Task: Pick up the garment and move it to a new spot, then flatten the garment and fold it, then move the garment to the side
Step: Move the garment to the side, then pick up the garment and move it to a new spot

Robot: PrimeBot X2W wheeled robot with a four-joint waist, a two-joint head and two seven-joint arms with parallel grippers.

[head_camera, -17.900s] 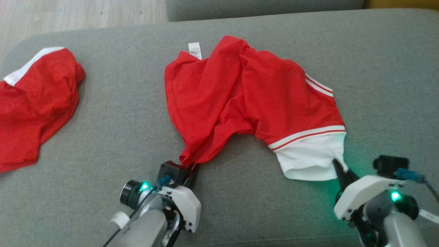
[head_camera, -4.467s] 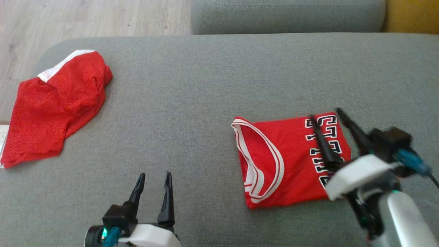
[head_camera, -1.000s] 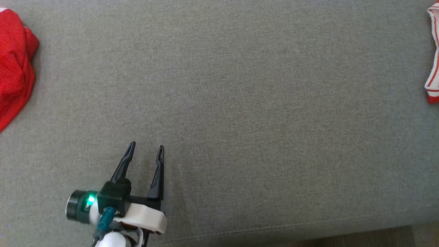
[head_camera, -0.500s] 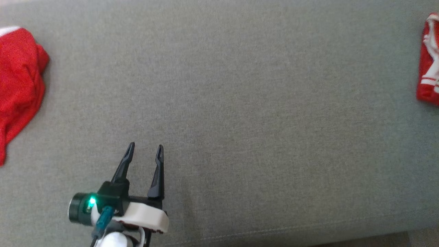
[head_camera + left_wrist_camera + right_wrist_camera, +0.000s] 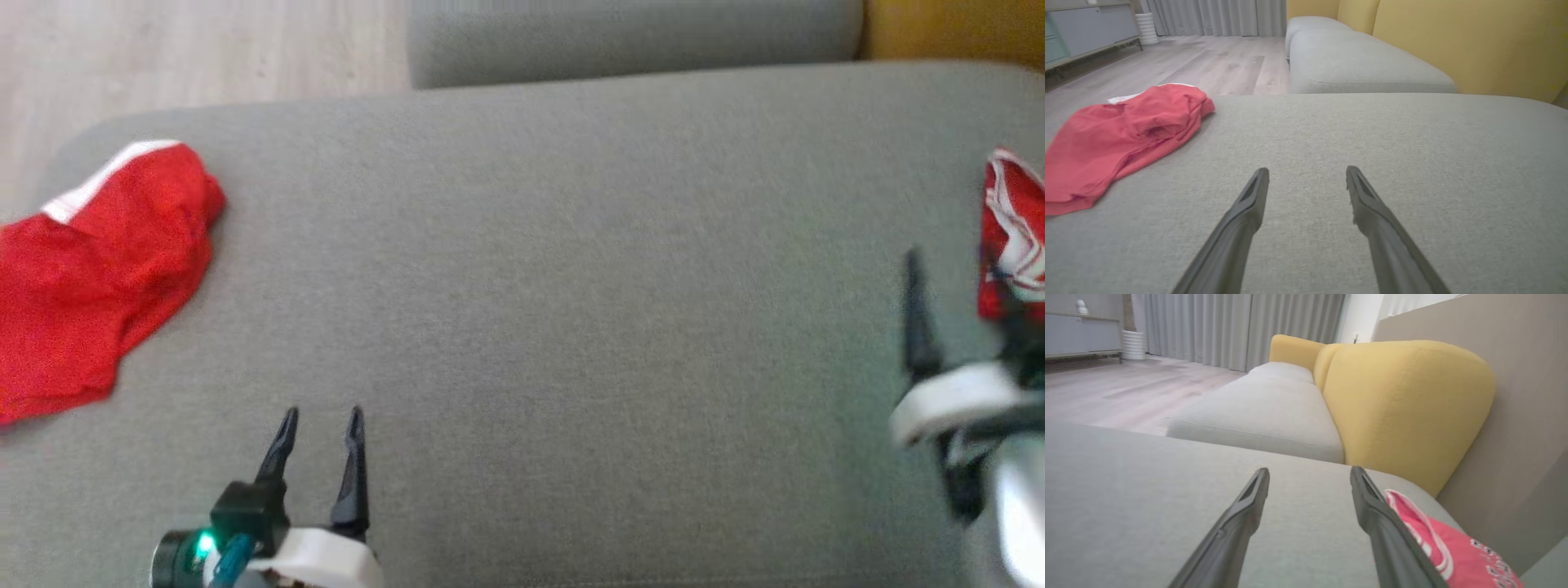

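Observation:
The folded red garment with white trim lies at the far right edge of the grey seat cushion. In the right wrist view the garment sits just right of the right finger, black letters showing. My right gripper is blurred and open, just left of the garment, with nothing between its fingers. My left gripper rests low at the front left, open and empty, over bare cushion.
A second red garment lies crumpled at the cushion's left end. Another grey seat stands behind, with a yellow backrest and a wall to the right. Wooden floor lies beyond the far left.
The head camera has tilted up and shifted, so the whole picture moved. My right gripper has come into view at the right, open, beside the folded garment. The left gripper stays open.

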